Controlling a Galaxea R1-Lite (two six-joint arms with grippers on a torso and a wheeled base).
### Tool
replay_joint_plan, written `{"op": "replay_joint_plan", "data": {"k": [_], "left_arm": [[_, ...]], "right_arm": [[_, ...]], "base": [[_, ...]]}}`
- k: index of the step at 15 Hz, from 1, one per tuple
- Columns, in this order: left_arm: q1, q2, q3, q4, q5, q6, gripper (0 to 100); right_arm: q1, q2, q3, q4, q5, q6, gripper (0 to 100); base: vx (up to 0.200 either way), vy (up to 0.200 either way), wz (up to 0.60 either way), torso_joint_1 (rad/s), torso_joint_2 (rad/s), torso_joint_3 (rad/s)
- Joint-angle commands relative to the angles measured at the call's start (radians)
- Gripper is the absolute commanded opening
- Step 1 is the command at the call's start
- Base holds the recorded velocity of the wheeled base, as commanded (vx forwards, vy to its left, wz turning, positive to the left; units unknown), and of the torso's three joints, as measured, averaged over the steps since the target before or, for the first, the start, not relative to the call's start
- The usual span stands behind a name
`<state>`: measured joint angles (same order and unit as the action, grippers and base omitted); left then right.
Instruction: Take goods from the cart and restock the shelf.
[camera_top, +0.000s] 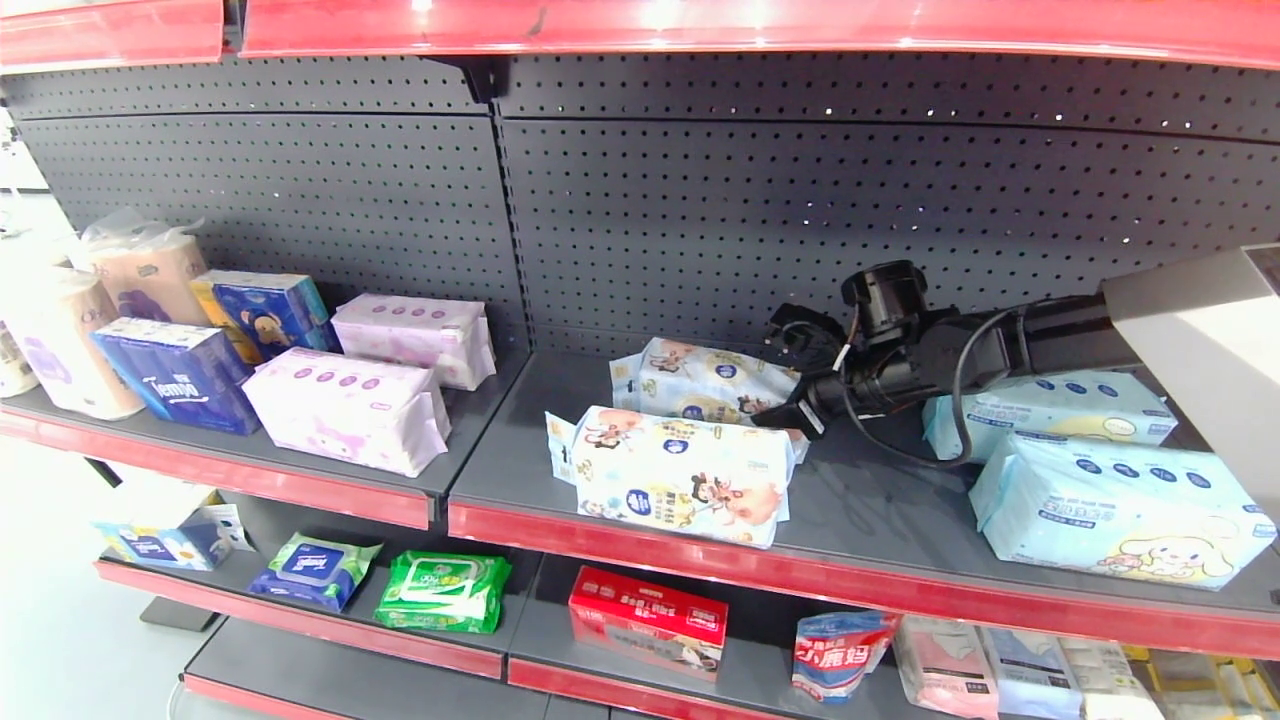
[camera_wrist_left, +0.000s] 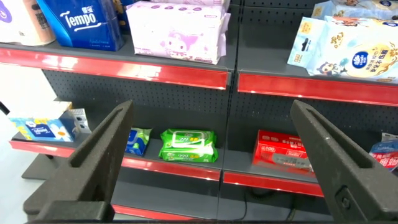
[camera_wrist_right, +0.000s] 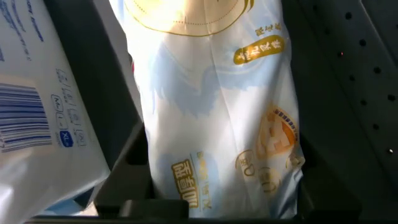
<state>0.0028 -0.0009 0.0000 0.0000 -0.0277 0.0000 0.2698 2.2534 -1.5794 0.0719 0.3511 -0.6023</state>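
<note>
Two cartoon-printed tissue packs lie on the middle shelf (camera_top: 860, 500), one at the front (camera_top: 680, 475) and one behind it (camera_top: 700, 380). My right gripper (camera_top: 792, 412) reaches in from the right, low over the shelf, and is shut on the rear pack's right end. In the right wrist view that pack (camera_wrist_right: 217, 124) sits squeezed between the two dark fingers (camera_wrist_right: 127, 162), with the front pack (camera_wrist_right: 37, 112) beside it. My left gripper (camera_wrist_left: 211, 155) hangs open and empty in front of the lower shelves.
Two light blue packs (camera_top: 1120, 510) lie just right of my right arm, and pink packs (camera_top: 350, 410) and blue tissue boxes (camera_top: 180, 375) stand on the left bay. The lower shelf holds green wipes (camera_wrist_left: 188, 145) and a red box (camera_wrist_left: 283, 152). A pegboard wall (camera_top: 700, 200) closes the back.
</note>
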Motion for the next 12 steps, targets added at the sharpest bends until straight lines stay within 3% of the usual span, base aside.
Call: {"op": "replay_joint_plan", "data": {"k": [1,12], "left_arm": [[0.000,0.001,0.000,0.000,0.000,0.000,100],[0.000,0.001,0.000,0.000,0.000,0.000,100]], "right_arm": [[0.002,0.002,-0.011,0.000,0.022,-0.002,0],[0.026,0.032,-0.059,0.002,0.091,-0.059,0]], "base": [[0.000,0.000,0.00,0.000,0.00,0.000],[0.000,0.000,0.00,0.000,0.00,0.000]]}}
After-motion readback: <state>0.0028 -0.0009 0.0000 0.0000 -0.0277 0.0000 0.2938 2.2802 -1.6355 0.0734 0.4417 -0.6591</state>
